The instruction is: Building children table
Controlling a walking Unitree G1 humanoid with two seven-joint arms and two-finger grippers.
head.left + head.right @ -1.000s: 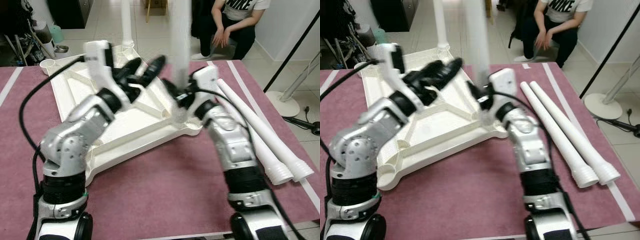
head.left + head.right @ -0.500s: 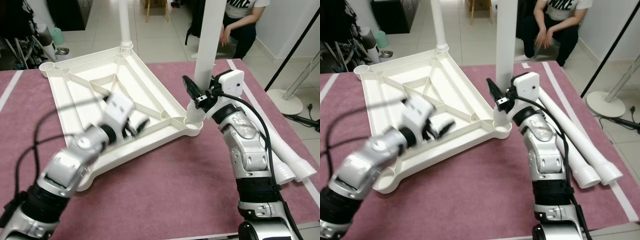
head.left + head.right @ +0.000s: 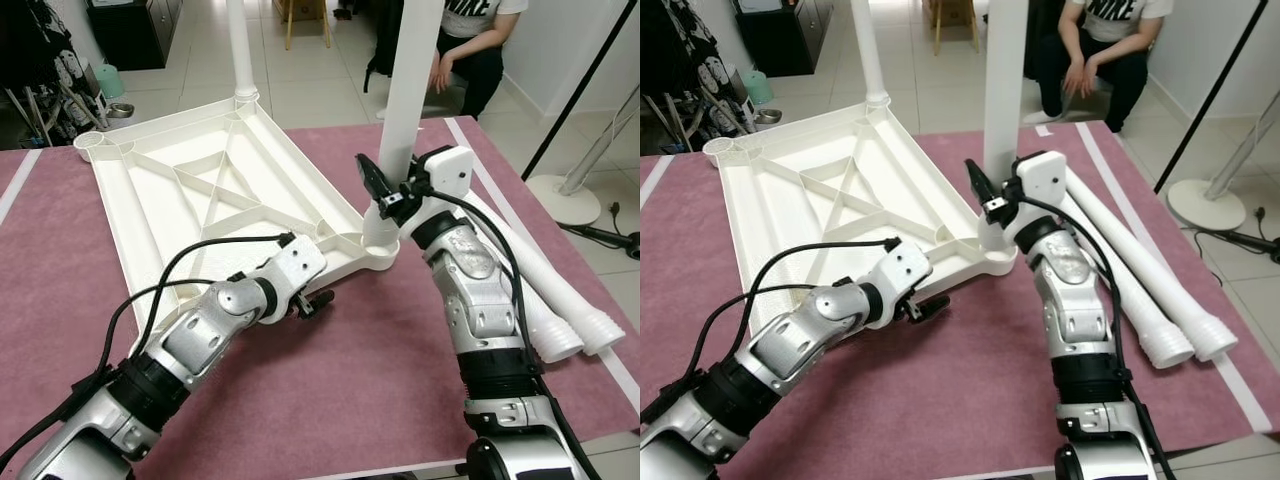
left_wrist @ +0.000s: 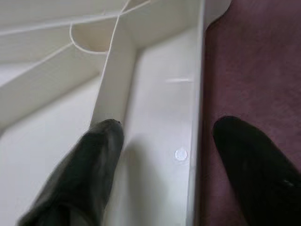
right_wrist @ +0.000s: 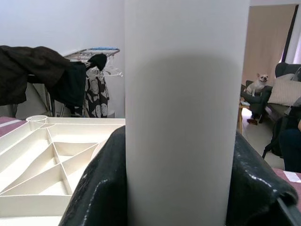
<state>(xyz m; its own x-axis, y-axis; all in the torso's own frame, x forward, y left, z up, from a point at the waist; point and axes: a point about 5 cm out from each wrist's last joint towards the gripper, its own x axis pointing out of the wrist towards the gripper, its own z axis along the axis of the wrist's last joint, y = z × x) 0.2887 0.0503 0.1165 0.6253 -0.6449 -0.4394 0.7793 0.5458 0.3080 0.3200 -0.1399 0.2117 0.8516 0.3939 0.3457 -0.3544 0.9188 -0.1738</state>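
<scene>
Left gripper (image 3: 312,298) has dropped to the upturned white plastic tabletop's (image 3: 180,200) near rim, mid-bench, fingers apart astride it. Right gripper (image 3: 392,190) stays clamped on upright white leg (image 3: 410,90) in corner socket; ready to brace.

white tabletop (image 3: 170,190), maroon mat (image 3: 350,360), black tools (image 3: 385,185)

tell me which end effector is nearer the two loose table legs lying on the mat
Right. The right end effector is clamped on the upright leg at the tabletop's corner, just beside the loose legs. The left end effector straddles the tabletop's near edge, farther away.
</scene>
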